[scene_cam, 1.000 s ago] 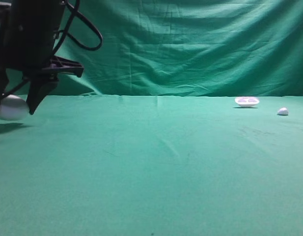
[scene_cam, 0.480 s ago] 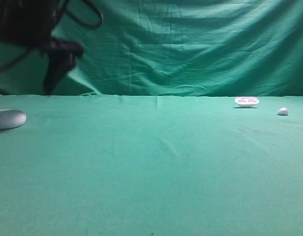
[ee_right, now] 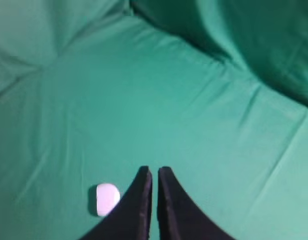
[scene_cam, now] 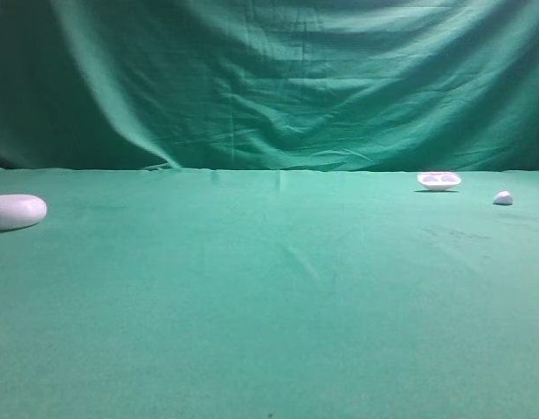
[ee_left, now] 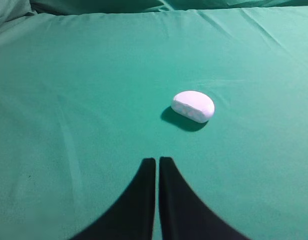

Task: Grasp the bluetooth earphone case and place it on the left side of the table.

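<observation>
While the bluetooth earphone case is lying lengthwise at the table's left edge, the nearer right hand is hanging above it, closed and empty.

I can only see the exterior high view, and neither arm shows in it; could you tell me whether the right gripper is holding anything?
Observer: No. In the right wrist view the right gripper is shut, its black fingers together with nothing between them.
Operator: Thank you. Where does the smooth white oblong earphone case lie relative to it?
Observer: The smooth white oblong earphone case lies flat on the green cloth table, apart from the fingers and just to their left in that view.
</observation>
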{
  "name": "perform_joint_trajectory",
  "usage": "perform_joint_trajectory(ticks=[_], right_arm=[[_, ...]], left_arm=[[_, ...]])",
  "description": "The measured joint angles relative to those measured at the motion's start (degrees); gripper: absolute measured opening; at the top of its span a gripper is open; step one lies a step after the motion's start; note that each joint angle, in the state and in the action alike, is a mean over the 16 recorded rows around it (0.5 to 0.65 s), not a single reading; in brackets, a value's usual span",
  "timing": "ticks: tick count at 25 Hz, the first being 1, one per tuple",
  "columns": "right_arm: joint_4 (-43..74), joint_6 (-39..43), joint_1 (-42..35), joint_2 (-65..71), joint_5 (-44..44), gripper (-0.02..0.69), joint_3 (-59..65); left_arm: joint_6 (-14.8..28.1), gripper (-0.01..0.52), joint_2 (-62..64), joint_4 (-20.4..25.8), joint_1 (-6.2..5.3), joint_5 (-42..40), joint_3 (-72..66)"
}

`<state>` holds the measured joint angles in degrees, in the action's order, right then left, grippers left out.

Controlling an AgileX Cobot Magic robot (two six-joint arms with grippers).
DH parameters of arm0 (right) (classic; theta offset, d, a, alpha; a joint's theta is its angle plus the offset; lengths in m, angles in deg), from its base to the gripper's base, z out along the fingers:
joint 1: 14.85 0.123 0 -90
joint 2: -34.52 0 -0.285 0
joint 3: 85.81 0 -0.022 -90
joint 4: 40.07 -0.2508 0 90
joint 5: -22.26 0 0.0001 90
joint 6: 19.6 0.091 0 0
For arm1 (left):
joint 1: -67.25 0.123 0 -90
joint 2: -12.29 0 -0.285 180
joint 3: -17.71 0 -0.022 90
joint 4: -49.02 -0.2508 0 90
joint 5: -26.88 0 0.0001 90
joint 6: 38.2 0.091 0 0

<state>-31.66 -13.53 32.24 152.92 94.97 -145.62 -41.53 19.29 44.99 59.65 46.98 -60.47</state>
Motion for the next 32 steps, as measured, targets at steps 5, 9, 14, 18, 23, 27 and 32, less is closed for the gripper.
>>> perform_joint_trajectory(ticks=[5,9,14,18,23,27,32], right_arm=[[1.5,0.5,-0.9,-8.1,0.1,0.0,10.2],[2.7,0.8,-1.8,-15.9,-0.1,0.0,22.6],[3.8,1.1,-3.9,-27.7,-2.1,0.0,40.1],[4.0,1.3,-5.7,-38.2,-4.6,0.0,52.9],[4.0,1.9,-7.6,-51.6,-8.7,0.0,66.9],[3.3,2.5,-8.1,-61.9,-12.6,0.0,76.5],[1.7,3.3,-8.2,-73.9,-17.2,0.0,86.7]], left_arm=[[0.0,0.0,0.0,0.0,0.0,0.0,0.0],[0.0,0.0,0.0,0.0,0.0,0.0,0.0],[0.0,0.0,0.0,0.0,0.0,0.0,0.0],[0.0,0.0,0.0,0.0,0.0,0.0,0.0],[0.0,0.0,0.0,0.0,0.0,0.0,0.0],[0.0,0.0,0.0,0.0,0.0,0.0,0.0],[0.0,0.0,0.0,0.0,0.0,0.0,0.0]])
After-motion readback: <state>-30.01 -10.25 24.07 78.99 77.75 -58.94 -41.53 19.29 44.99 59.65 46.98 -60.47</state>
